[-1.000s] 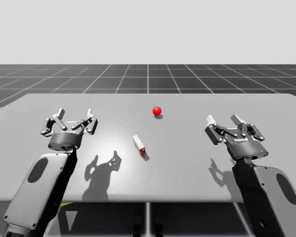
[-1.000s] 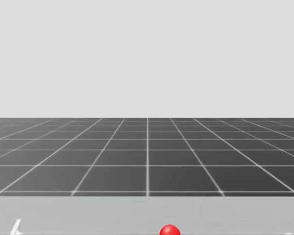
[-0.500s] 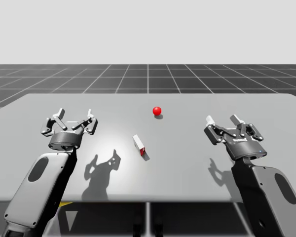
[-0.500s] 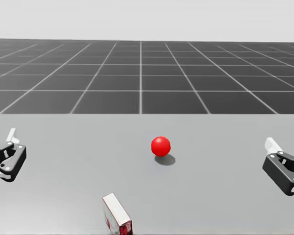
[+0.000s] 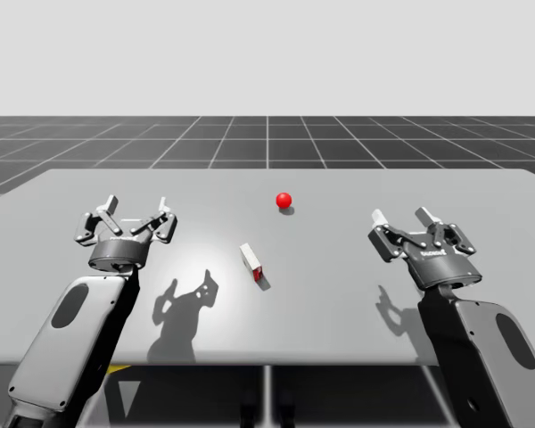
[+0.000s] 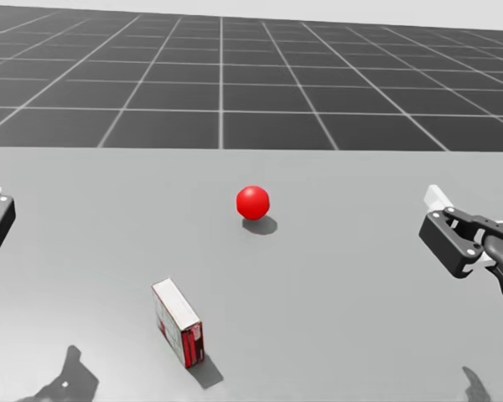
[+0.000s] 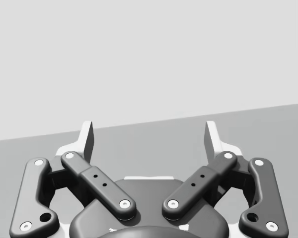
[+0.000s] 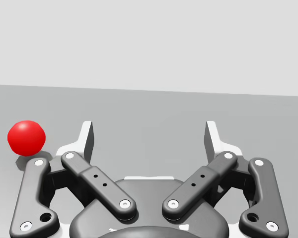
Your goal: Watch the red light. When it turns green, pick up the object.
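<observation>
2 wide-spread claws: left claw [image 5: 135, 207] and right claw [image 5: 401, 216] flank the upright red-and-white box [image 5: 251, 262]; red light [image 5: 283, 200] beyond it.

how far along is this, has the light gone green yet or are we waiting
Done: nothing yet. The light is red, not green. In hand: waiting, with the left end effector and right end effector both open above the table, holding nothing. Left: once the light goes green, reach the red and white box on the table between them, close on it and lift it.
</observation>
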Controlling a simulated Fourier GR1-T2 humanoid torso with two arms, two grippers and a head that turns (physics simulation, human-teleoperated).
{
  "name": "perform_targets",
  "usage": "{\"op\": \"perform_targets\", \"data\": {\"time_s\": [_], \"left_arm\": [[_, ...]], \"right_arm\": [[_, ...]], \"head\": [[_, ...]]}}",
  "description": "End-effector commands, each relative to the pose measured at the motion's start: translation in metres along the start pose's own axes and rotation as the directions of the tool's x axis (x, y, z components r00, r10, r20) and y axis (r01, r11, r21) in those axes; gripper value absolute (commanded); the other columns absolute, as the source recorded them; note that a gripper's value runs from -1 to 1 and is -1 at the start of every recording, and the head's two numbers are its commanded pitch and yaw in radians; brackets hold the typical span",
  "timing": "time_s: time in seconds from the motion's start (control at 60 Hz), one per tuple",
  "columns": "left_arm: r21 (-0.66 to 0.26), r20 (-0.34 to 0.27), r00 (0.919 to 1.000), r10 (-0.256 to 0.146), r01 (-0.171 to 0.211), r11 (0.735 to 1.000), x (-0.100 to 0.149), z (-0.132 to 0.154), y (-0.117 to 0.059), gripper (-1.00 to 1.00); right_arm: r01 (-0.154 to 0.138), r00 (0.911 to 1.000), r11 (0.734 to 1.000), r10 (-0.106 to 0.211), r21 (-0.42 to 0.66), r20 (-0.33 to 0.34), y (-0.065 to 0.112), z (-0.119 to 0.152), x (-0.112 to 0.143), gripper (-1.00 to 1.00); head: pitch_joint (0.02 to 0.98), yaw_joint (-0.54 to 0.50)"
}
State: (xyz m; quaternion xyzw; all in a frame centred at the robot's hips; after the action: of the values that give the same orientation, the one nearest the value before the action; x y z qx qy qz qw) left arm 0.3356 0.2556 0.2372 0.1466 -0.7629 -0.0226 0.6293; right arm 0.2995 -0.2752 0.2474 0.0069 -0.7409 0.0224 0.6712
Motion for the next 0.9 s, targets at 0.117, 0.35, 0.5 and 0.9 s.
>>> {"op": "perform_targets", "data": {"time_s": [0.117, 0.35, 0.5, 0.9], "left_arm": [[-0.001, 0.003, 1.0, -0.001, 0.001, 1.0, 0.0002, -0.0001, -0.0007, -1.0], [-0.002, 0.003, 1.0, -0.003, 0.003, 1.0, 0.0004, 0.0005, -0.0011, -1.0], [-0.002, 0.003, 1.0, -0.002, 0.002, 1.0, 0.0003, 0.0006, -0.001, -1.0], [-0.002, 0.003, 1.0, -0.002, 0.002, 1.0, 0.0003, 0.0006, -0.001, -1.0]], "right_arm": [[-0.004, 1.0, 1.0, 0.004, 0.001, -0.003, 0.0008, -0.0002, -0.0006, -1.0], [-0.005, 1.0, 1.0, 0.005, 0.002, -0.003, 0.001, 0.0, -0.0005, -1.0], [-0.004, 1.0, 1.0, 0.004, 0.001, -0.003, 0.0007, -0.0002, -0.0005, -1.0], [-0.004, 1.0, 1.0, 0.004, 0.001, -0.002, 0.0004, -0.0004, -0.0003, -1.0]], "head": [[0.575, -0.07], [0.575, -0.07], [0.575, -0.07], [0.572, -0.07]]}}
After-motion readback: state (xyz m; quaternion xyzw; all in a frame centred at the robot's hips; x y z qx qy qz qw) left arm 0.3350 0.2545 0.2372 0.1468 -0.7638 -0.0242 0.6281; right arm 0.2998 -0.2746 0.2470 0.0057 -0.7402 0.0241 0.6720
